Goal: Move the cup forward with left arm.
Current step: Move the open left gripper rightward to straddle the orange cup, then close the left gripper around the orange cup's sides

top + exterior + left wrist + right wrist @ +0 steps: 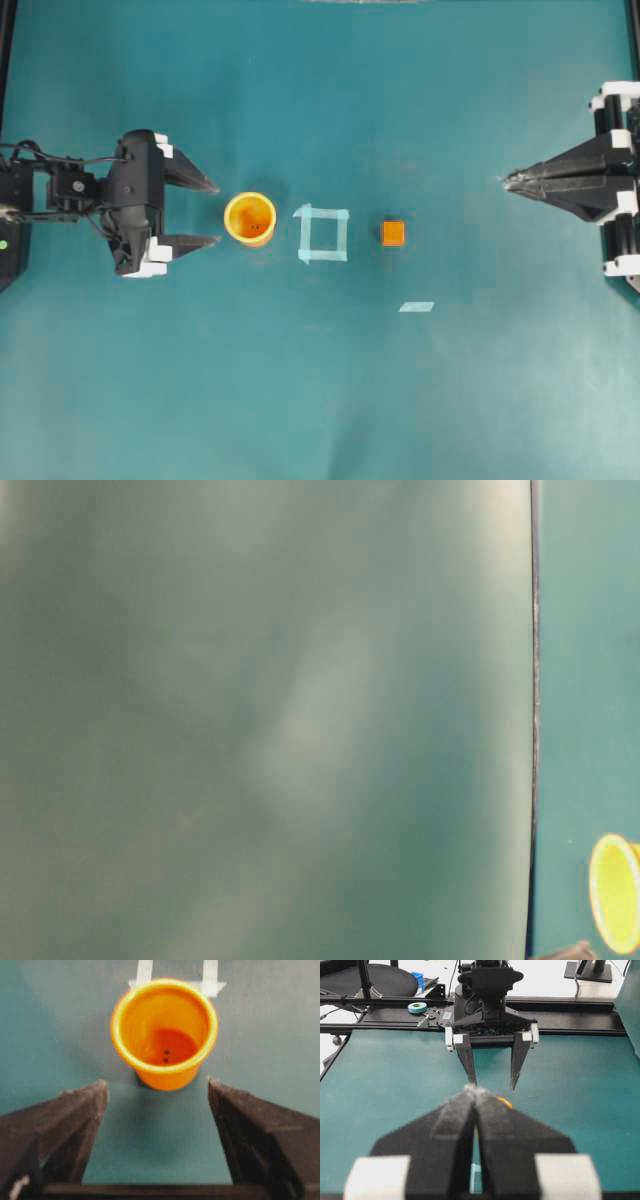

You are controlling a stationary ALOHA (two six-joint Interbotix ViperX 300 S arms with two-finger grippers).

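Looking out from the left wrist, you are seeing the left gripper point(158, 1091) standing wide open and holding nothing, its two dark fingers point(75, 1115) framing bare mat just short of the cup point(164, 1030). That cup is sitting upright on the teal table point(320, 400), mouth up, apart from both fingertips and roughly centred in the gap between them. From overhead, the cup point(250, 218) is resting just beyond the open tips, and the tape square point(323, 233) is lying just past it, with the small orange cube point(393, 233) farther along the same line and a loose tape strip point(416, 306) off to the side. At the far end, the right gripper point(508, 181) is parked with its jaws pressed together on nothing.

You are probably dealing with a light, thin-walled plastic cup, stiff enough to squeeze gently but smooth and tapered, so it may slip or tip if you are catching only the rim. Judging from its shape, you would be better off closing on the wall at mid-height, across its full width there, with both pads meeting it evenly.
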